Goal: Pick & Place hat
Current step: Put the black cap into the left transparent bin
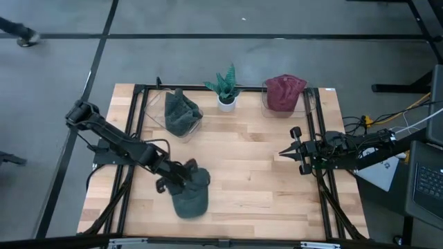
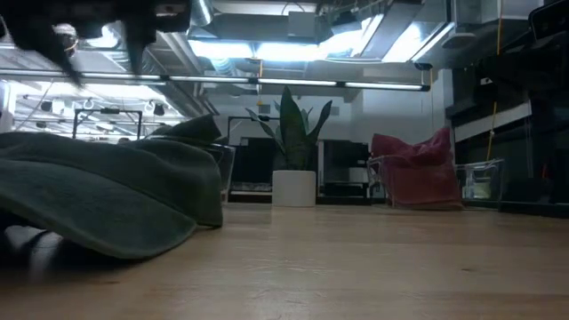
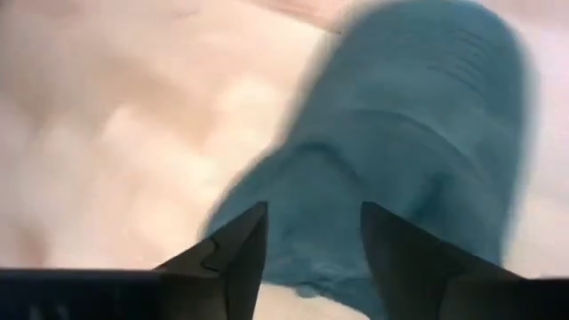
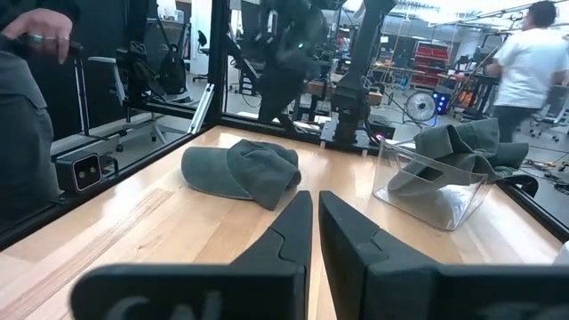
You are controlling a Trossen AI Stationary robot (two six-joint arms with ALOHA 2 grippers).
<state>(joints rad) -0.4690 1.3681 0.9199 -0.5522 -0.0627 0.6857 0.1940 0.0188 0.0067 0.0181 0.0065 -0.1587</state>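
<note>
— Where's your left gripper (image 1: 181, 181) right now?

— I've got it well above the near-left part of the table (image 1: 256, 180), in the air over the dark green hat (image 1: 191, 196). From the left wrist camera my two fingers (image 3: 236, 258) stand apart with the hat (image 3: 400, 169) showing between and beyond them, so the claw is spread and I'm not holding anything. The tips don't touch the fabric.

— And the hat itself?

— Lying flat on the wood, slumped, close to the front edge. At table height it fills the left side as a low folded mound (image 2: 107, 191).

— The right gripper (image 1: 296, 150)?

— Waiting at the right edge of the table, pointing inward. Its wrist camera shows the fingers (image 4: 289, 236) nearly together, only a thin slit between them, nothing in it.

— What else is out there?

— Along the far side: a clear bin (image 1: 154, 111) with another green hat (image 1: 181, 112) in it, a small potted plant (image 1: 225, 88) in the middle, and a second clear bin (image 1: 310, 102) holding a dark red hat (image 1: 284, 92). Beyond the table my right wrist camera picks up a person in a white shirt (image 4: 524, 62) and, nearer, someone's hand (image 4: 40, 31).
</note>
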